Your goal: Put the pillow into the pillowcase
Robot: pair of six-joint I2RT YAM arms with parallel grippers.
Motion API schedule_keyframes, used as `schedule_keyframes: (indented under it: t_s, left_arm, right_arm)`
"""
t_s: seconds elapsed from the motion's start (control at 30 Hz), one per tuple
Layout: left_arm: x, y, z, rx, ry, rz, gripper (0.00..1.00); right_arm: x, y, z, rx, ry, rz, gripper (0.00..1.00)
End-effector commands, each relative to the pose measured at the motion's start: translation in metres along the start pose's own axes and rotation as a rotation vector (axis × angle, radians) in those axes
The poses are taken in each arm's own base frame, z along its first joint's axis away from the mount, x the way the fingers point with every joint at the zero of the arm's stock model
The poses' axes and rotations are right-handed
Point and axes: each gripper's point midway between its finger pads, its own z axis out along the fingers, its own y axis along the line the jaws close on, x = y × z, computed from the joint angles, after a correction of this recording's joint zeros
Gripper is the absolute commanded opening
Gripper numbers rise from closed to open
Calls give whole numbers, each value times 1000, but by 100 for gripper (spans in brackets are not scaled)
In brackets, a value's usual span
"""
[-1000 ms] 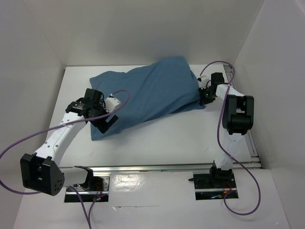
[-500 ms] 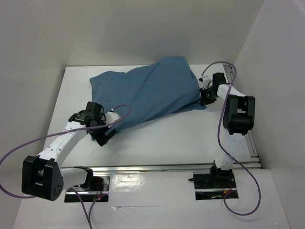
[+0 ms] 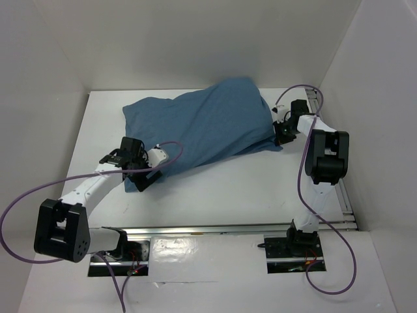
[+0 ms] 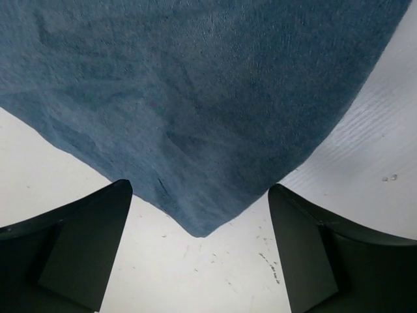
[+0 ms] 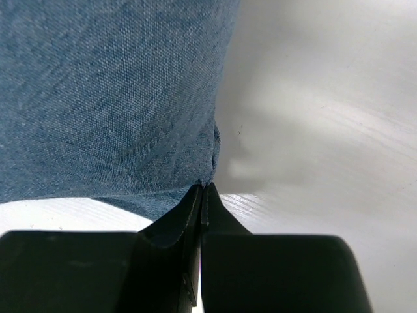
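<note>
Between our pincers lies the blue pillowcase [image 3: 208, 127].
Our left pincer [image 4: 199, 192] is wide open with a corner between its jaws; our right pincer [image 5: 203, 190] is pinched shut on an edge.

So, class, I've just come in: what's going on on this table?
Two robot arms are working on a blue pillowcase lying on the table. The right gripper is shut on its right edge. The left gripper hangs open over its near left corner, gripping nothing. The case bulges as if filled, but no pillow shows.
</note>
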Motion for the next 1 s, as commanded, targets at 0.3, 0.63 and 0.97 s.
schedule_keyframes:
  t_s: [0.3, 0.63, 0.97]
  left_arm:
    - [6, -44, -6, 151, -36, 111, 100]
    - [8, -48, 2, 147, -23, 101, 100]
    - [-5, -31, 21, 112, -19, 103, 74]
  right_arm:
    - [24, 0, -21, 31, 75, 46, 0]
    - [22, 0, -23, 31, 75, 46, 0]
    - [23, -1, -25, 36, 85, 48, 0]
